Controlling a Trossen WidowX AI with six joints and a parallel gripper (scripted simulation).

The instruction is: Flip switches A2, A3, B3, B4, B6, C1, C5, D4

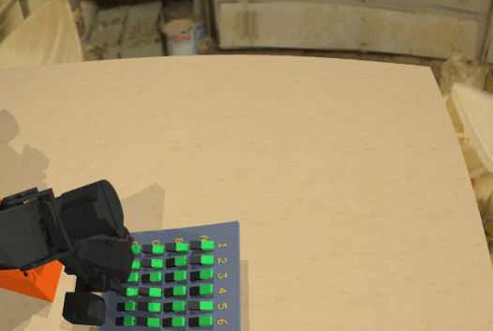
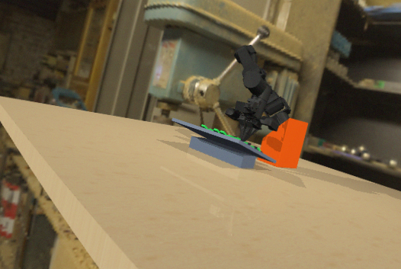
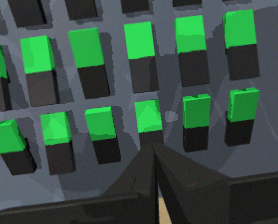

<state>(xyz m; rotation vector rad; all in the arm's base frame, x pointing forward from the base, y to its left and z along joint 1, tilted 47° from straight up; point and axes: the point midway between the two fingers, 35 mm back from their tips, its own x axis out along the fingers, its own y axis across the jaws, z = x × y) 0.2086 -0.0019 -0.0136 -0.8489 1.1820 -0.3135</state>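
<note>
The blue-grey switch panel (image 1: 231,282) (image 2: 183,125) (image 3: 266,60) lies tilted, its switches green at the far half and black at the near half. My gripper (image 1: 123,293) (image 2: 242,139) (image 3: 152,151) is shut and empty, its tips at the black near end of D4 (image 1: 132,293) (image 3: 148,116); whether they touch is unclear. In the top view, A2 (image 1: 206,260), C1 (image 1: 157,249) and C5 (image 1: 154,307) show brighter green; A3 (image 1: 205,274), B3 (image 1: 179,276), B4 (image 1: 179,291) and B6 (image 1: 178,322) look darker. The gripper body hides part of row D there.
D3 (image 3: 101,123) and D5 (image 3: 196,111) stand close on either side of the fingertips. Row C lies just beyond. The orange block (image 1: 42,283) (image 2: 293,143) is by the arm's base. The wooden table (image 1: 300,160) (image 2: 152,199) extends beyond the panel.
</note>
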